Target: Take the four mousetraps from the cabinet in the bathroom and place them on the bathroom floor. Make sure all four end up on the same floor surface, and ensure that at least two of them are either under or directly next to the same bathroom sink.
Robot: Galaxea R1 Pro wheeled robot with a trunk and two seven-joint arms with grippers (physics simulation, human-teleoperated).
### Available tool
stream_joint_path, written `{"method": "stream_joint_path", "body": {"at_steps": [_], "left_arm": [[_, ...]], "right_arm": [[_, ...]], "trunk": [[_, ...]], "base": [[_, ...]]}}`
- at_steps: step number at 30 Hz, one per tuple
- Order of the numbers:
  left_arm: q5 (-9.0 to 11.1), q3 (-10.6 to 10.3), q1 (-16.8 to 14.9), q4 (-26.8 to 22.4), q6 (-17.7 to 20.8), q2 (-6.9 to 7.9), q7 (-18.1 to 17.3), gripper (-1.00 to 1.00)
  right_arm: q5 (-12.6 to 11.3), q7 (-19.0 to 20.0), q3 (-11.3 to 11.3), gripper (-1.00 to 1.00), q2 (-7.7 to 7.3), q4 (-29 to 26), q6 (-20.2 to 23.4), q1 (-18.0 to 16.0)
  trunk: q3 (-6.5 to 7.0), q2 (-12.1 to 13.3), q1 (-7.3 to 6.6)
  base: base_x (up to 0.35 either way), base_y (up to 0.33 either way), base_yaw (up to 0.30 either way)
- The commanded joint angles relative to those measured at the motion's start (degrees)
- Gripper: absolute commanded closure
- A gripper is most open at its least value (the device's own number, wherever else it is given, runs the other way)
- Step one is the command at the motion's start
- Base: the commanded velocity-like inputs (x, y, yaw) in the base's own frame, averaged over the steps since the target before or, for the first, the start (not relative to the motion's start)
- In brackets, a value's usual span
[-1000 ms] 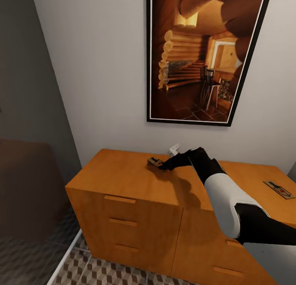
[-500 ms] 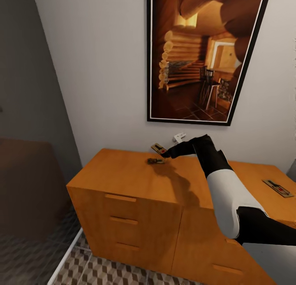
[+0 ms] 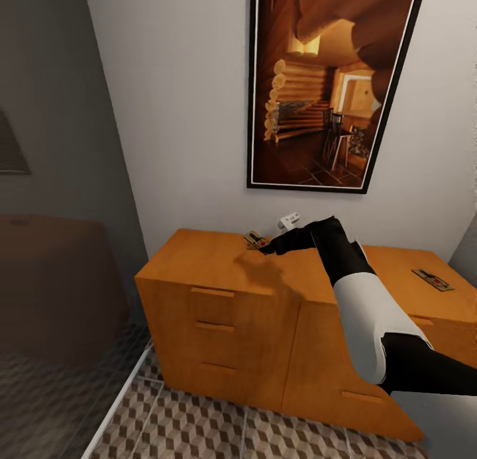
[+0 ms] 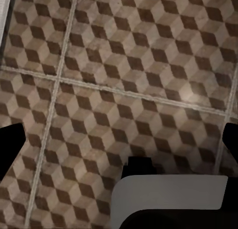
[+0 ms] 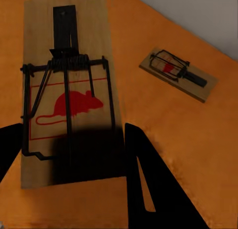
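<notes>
The right gripper (image 3: 265, 245) is clamped on one end of a flat tan wooden mousetrap (image 5: 67, 85) with a black wire spring and a red mouse print. The trap's long axis runs straight out from between the black fingers (image 5: 148, 184) — held just above the wide orange-brown wooden cabinet (image 3: 218, 293) near its back edge. A second tan trap (image 5: 177, 73) lies flat on the top, well apart. The left gripper (image 4: 121, 144) hangs over the cube-patterned brown and beige floor tiles (image 4: 124, 55), fingers spread, holding nothing — while the right arm holds this one over the cabinet.
</notes>
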Motion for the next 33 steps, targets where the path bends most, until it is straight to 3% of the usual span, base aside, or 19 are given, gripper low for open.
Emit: {"method": "stream_joint_path", "body": {"at_steps": [1,33], "left_arm": [[0.0,0.0,0.0,0.0,-0.2,0.0,0.1,-1.0],[0.0,0.0,0.0,0.0,-0.2,0.0,0.1,-1.0]], "right_arm": [[0.4,0.3,-0.3,1.0,0.09,-0.1,0.3,-0.1],[0.4,0.3,-0.2,1.0,0.01,1.9,0.0,-0.1]], "trunk": [[-0.06,0.0,-0.04],[-0.06,0.0,-0.04]], "base": [[-0.306,0.139,0.0],[-0.306,0.141,0.0]]}}
